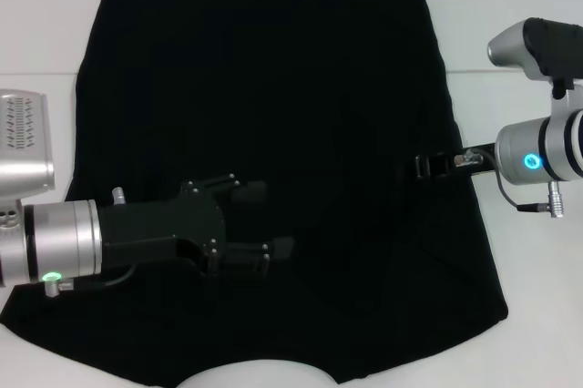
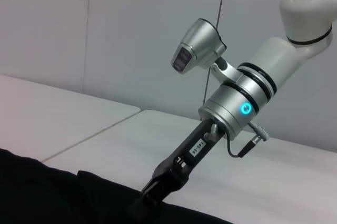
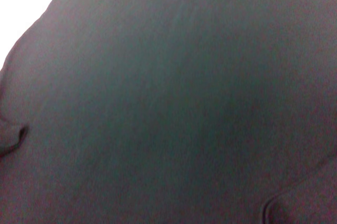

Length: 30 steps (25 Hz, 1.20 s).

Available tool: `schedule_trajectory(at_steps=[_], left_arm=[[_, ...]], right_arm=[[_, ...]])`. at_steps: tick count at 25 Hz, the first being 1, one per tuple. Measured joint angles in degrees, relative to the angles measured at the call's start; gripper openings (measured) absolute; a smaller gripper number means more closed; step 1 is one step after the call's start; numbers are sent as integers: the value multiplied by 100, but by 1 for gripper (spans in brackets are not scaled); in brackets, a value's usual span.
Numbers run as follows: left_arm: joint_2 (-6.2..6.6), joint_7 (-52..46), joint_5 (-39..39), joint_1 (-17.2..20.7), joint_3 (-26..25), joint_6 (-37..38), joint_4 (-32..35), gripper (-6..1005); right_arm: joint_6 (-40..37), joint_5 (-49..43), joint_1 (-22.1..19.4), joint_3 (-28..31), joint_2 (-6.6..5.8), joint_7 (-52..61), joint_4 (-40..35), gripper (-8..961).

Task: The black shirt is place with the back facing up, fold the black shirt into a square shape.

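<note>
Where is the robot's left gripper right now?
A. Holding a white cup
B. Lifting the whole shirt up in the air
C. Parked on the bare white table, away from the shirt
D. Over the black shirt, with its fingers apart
D: in the head view the left gripper is over the near left part of the shirt, its fingers apart, and the shirt lies flat on the table.

Black shirt (image 1: 273, 87) — matt, soft cloth — on smooth white table (image 1: 510, 24).
</note>
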Motion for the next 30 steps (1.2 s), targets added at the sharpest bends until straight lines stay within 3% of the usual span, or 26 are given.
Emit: schedule_trajectory(at_steps=[3, 11, 17, 22, 28, 30], left_arm=[[0, 0, 0, -6, 0, 4, 0, 901], [0, -2, 0, -16, 0, 17, 0, 901], [0, -5, 0, -19, 0, 18, 1, 901], [0, -6, 0, -9, 0, 18, 55, 901], [0, -6, 0, 5, 0, 17, 69, 900], [0, -6, 0, 8, 0, 17, 70, 900]], right_arm=[[69, 63, -48, 26, -26, 3, -28, 24], [133, 226, -143, -2, -93, 156, -32, 233], [145, 211, -142, -17, -23, 116, 54, 475], [169, 228, -151, -18, 6, 113, 93, 576], [171, 239, -151, -18, 5, 42, 113, 437], [156, 240, -150, -18, 5, 41, 118, 349]])
